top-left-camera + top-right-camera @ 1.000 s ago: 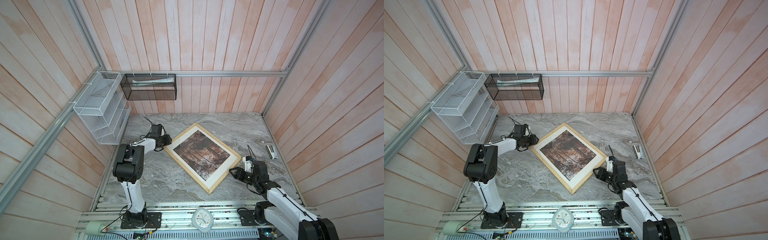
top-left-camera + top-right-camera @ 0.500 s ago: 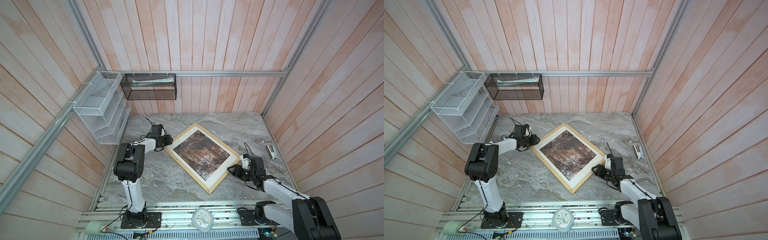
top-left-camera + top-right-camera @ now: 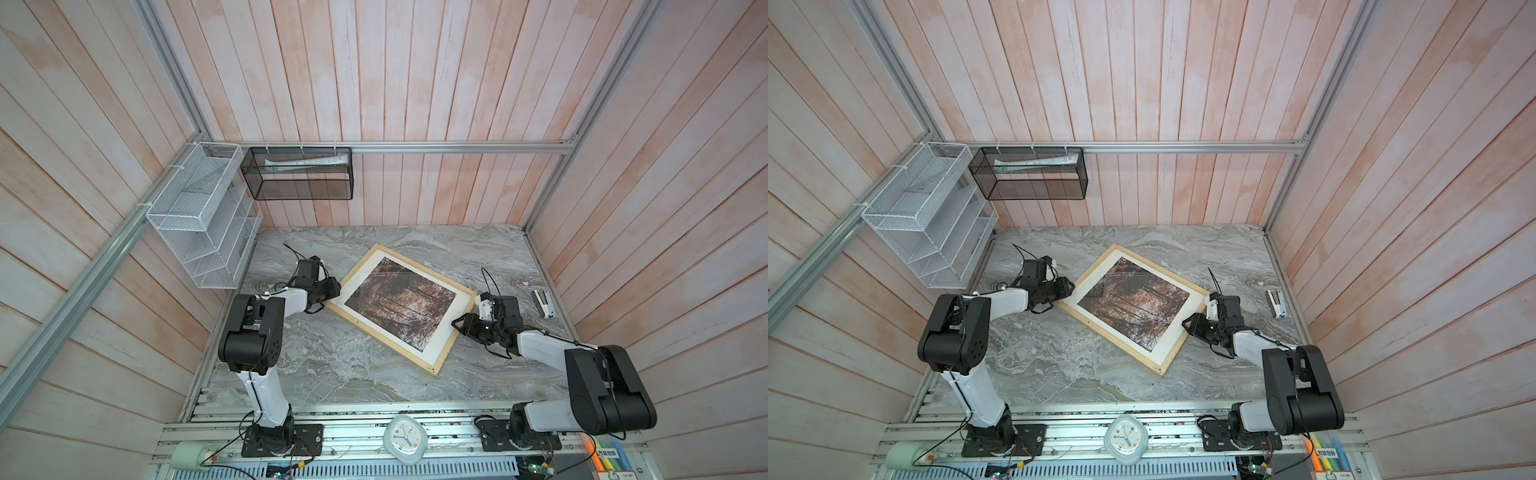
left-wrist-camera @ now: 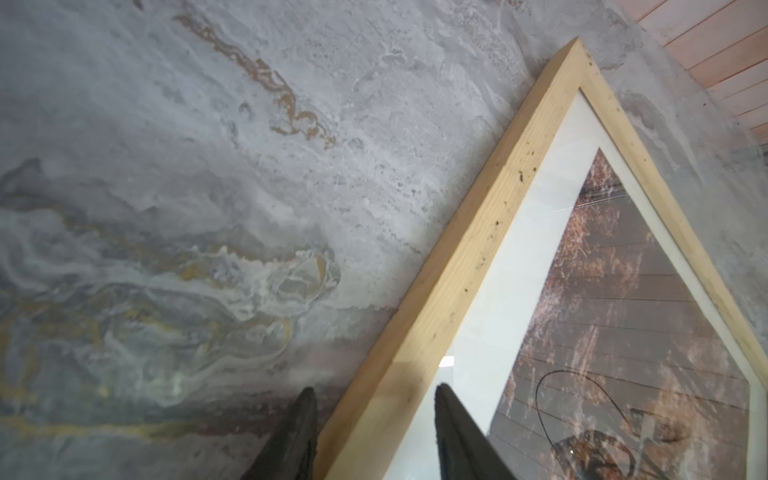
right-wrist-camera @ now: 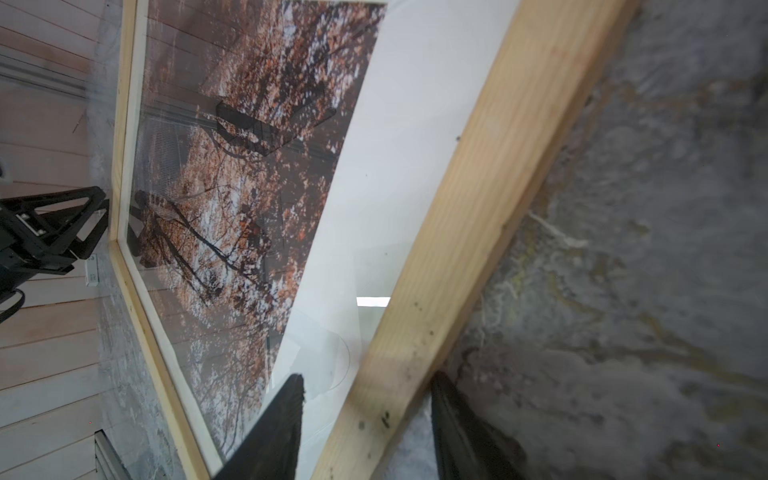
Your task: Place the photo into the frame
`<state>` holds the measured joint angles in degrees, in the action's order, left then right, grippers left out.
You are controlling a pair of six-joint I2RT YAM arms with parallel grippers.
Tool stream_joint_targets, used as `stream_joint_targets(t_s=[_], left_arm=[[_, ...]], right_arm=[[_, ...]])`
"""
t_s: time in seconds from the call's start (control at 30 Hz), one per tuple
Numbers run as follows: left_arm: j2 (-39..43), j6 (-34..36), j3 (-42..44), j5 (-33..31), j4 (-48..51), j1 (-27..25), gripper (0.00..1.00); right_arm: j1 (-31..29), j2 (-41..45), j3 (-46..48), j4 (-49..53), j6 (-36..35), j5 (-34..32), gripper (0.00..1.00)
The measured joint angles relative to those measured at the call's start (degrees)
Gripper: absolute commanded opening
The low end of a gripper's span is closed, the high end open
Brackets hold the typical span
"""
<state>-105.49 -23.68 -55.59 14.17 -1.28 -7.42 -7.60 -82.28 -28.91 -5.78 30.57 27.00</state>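
Frame: we see the frame [image 3: 428, 272] [image 3: 1163, 271] lying flat about mid-surface on the grey marbled surface [image 3: 332, 374]. It is turned so that one corner points at the far wall. Its slats are pale wood, flecked with dark spots in the wrist views.
Photo: the photo [image 3: 401, 305] [image 3: 1133, 301] sits inside the frame, face up, showing brown-orange trees with dark trunks. A sheen over it mirrors the wall planks.
Mat: a white mat [image 5: 395, 166] fills the band between the photo and the slats on every side we can see.
White wire rack: the white wire rack [image 3: 199, 232] hangs on the left wall, above the far-left corner of the surface.
Black mesh basket: the black mesh basket [image 3: 299, 174] hangs on the far wall just right of the rack, with pale papers inside.
Left pincer: the left pincer [image 4: 374, 390] is at the frame's far-left short side, close to the left corner. It is released, with one finger outside the slat over the surface and the other over the mat. We see a gap on both sides.
Right pincer: the right pincer [image 5: 369, 376] is at the near-right short side, about halfway along. It is also released and straddles the slat, its outer finger close against the wood and its inner one over the mat.
Clock: a white clock [image 3: 405, 436] lies on the near rail, between the arm bases.
Small white object: a small white object [image 3: 542, 303] rests near the right edge, well apart from the frame.
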Motion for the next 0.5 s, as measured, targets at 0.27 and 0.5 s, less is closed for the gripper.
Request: stream_joint_targets(t_s=[0.27,0.5], left_arm=[[9.4,-3.1,10.8,-7.5,0.5,-5.5,0.47],[20.5,-6.8,22.3,-8.6,1.4,-10.3,0.47]], right_arm=[[1.3,-10.7,-11.9,1.3,-4.0,-2.8,0.49],[1.5,-21.4,-23.8,1.2,-6.3,-2.1,0.47]])
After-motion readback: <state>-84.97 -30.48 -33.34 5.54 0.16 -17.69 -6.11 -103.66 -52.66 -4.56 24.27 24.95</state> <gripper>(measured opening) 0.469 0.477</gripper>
